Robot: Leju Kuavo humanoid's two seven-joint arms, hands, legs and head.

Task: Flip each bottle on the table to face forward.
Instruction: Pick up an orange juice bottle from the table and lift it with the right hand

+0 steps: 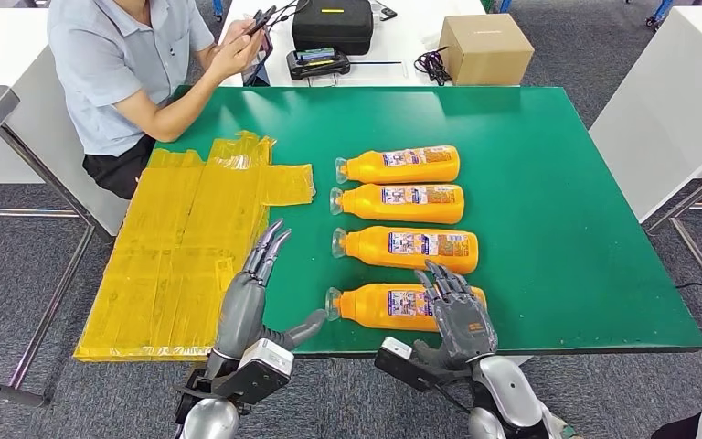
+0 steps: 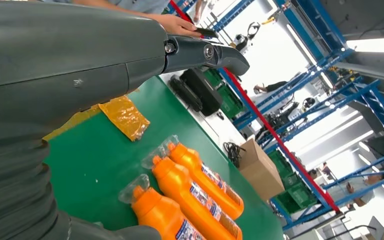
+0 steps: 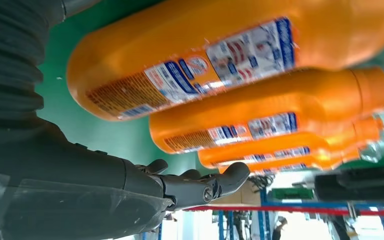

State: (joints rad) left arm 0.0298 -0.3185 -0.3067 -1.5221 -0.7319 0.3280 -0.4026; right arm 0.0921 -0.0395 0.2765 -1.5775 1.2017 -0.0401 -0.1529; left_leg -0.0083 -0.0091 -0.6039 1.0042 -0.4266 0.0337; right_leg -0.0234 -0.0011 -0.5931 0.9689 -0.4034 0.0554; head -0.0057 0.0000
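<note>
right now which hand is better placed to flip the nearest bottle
Right. The right hand hovers over the nearest bottle, fingers spread at its label end. The left hand is off to the side, over the edge of the yellow sheets.

Four orange bottles (image 1: pixel 402 165) are showing glossy plastic with clear caps and printed paper labels. The green surface (image 1: pixel 558 201) is looking matt. Yellow sheets (image 1: pixel 192 238) at nine o'clock are appearing crinkled, translucent plastic.

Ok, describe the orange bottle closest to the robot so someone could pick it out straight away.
On the green table, four orange plastic bottles lie on their sides in a row, clear caps pointing toward the yellow plastic sheets. The nearest orange bottle lies at the table's front edge, alone in having the robot's right hand over its base end.
</note>
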